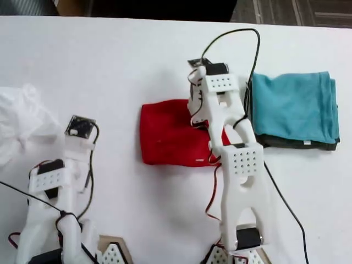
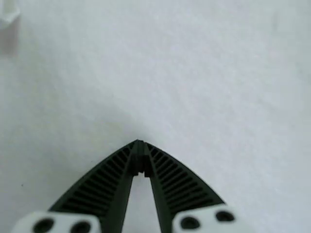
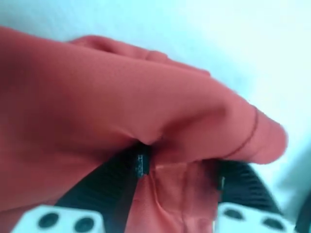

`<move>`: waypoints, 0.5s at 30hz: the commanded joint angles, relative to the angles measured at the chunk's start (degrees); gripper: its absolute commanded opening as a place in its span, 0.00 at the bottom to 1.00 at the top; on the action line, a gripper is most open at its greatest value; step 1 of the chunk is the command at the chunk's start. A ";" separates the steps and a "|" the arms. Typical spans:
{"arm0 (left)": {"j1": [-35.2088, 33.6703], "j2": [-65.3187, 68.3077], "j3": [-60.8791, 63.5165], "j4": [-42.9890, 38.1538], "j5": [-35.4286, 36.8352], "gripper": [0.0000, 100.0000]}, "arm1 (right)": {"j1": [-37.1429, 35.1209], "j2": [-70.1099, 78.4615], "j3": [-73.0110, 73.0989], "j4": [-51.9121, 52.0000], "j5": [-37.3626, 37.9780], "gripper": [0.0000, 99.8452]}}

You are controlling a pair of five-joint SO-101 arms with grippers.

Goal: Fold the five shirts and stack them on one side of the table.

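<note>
Nearest, the left gripper point(image 2: 139, 145) hangs over the bare white table point(image 1: 110, 60), its jaws closed tip to tip on nothing. Beyond it, mid-table, lies the folded red cotton shirt point(image 1: 170, 135), a soft rectangle whose long axis runs across the table from left to right. The right gripper point(image 3: 180, 165) has its jaws partly open around loose red cloth at the shirt's right end. Which end is collar or hem cannot be told.

The cloth looks light, limp and not slippery. I judge it would sag and fall open if lifted by a single layer, so the best hold is on a doubled edge, pinching all layers together and carrying it low.

At the table's left edge sits a crumpled white shirt point(image 1: 19, 121), not folded. Farthest, on the right side, a folded teal shirt point(image 1: 294, 107) lies flat on a folded dark shirt point(image 1: 291, 144). Their long axes also run crosswise, and they lie apart from the red one. That stack looks like the red shirt's likely destination.
</note>
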 commanded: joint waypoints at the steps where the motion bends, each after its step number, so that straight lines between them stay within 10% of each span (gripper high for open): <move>1: -0.53 -1.76 -0.13 -0.88 0.26 0.03 | -0.04 3.12 0.18 -0.13 6.24 0.05; 11: -0.53 -1.85 -0.13 -0.88 0.26 0.03 | -1.01 0.22 0.18 0.31 9.58 0.03; 15: -0.53 -1.85 -0.13 -0.88 0.26 0.03 | -0.04 -1.54 0.70 0.40 8.18 0.16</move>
